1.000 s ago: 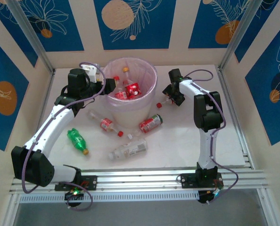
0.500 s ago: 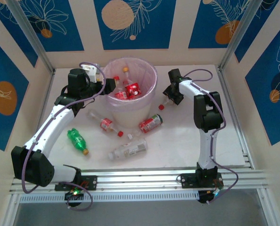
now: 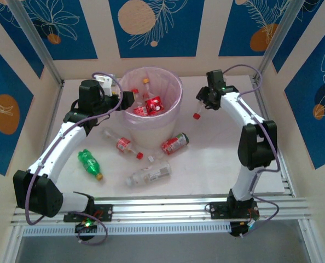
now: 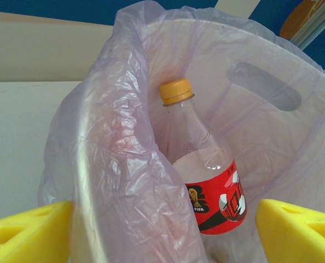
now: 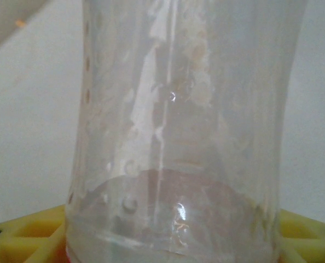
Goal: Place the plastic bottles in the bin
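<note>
Holding at least 3 red-labelled bottles, the pink-lined bin stands upright.

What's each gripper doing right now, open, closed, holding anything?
Left gripper: open, holding nothing.
Right gripper: closed on a clear bottle.

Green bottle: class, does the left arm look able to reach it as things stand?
Probably yes. The green bottle lies in the open beside the left arm, nothing on it, and the left gripper is open, holding nothing.
</note>
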You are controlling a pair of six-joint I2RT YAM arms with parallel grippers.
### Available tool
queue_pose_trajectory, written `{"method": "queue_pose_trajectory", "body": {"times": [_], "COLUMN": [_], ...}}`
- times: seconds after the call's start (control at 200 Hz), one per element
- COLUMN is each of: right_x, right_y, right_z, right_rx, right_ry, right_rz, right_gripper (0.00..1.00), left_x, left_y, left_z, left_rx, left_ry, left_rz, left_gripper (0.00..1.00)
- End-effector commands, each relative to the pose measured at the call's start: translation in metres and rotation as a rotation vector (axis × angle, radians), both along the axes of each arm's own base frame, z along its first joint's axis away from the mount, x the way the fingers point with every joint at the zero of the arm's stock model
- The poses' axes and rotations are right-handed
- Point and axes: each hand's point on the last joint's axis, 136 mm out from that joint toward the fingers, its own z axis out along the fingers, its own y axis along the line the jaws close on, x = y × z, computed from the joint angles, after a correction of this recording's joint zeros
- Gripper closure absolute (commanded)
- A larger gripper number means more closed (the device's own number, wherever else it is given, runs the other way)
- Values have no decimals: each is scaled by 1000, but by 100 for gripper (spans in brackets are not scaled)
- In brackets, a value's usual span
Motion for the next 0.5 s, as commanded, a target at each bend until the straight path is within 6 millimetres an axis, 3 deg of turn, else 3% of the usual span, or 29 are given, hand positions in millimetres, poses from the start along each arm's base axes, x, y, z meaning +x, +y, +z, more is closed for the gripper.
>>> {"method": "queue_pose_trajectory", "body": {"times": [0.0, 0.24, 0.495], "right_x": [-11, -32, -56], "right_y": [-6, 1, 29], "right_z": [42, 120, 191], "right_rx": [-54, -53, -40], "right_ry": [-89, -254, -410], "right_rz": [52, 113, 201], "right_gripper": [39, 42, 44], "left_x": [-24, -25, -26], "left_y": [-5, -5, -8], "left_z": [-74, -72, -73], "left_rx": [135, 132, 132], "left_ry": [213, 209, 210], "left_rz": [-59, -62, -68], "left_gripper": [16, 16, 16]}}
